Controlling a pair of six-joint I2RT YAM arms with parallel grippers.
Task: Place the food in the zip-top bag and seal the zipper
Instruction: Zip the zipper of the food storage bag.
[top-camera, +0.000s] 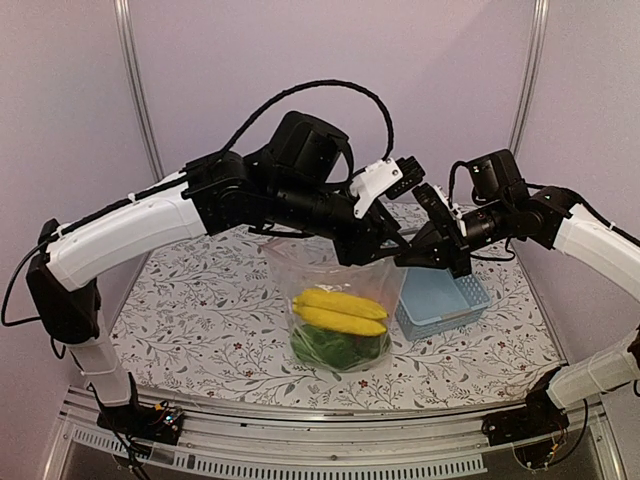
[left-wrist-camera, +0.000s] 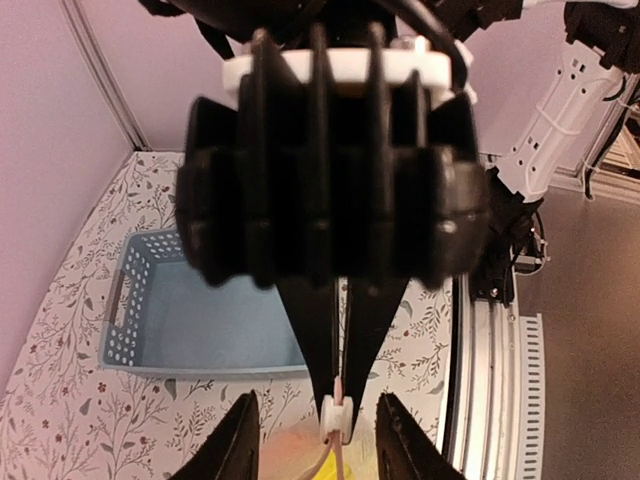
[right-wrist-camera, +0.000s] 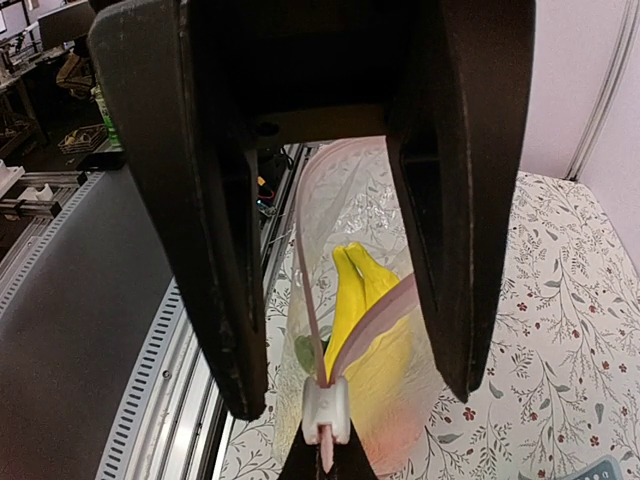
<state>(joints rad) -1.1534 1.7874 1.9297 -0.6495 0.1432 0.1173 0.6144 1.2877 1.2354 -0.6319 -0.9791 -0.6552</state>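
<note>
White arm links (top-camera: 125, 232), black joints (ribbed housings), looping black cable (top-camera: 320, 90).

On my worktop (top-camera: 200, 310): one clear zip-top bag (top-camera: 345, 285) holding two yellow bananas (top-camera: 338, 310) and some green vegetables (top-camera: 335, 348), beside one light-blue basket (top-camera: 442, 300).

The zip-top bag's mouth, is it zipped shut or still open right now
Open. In the right wrist view the zipper strips bow apart above the bananas, meeting only at the white slider.
</note>
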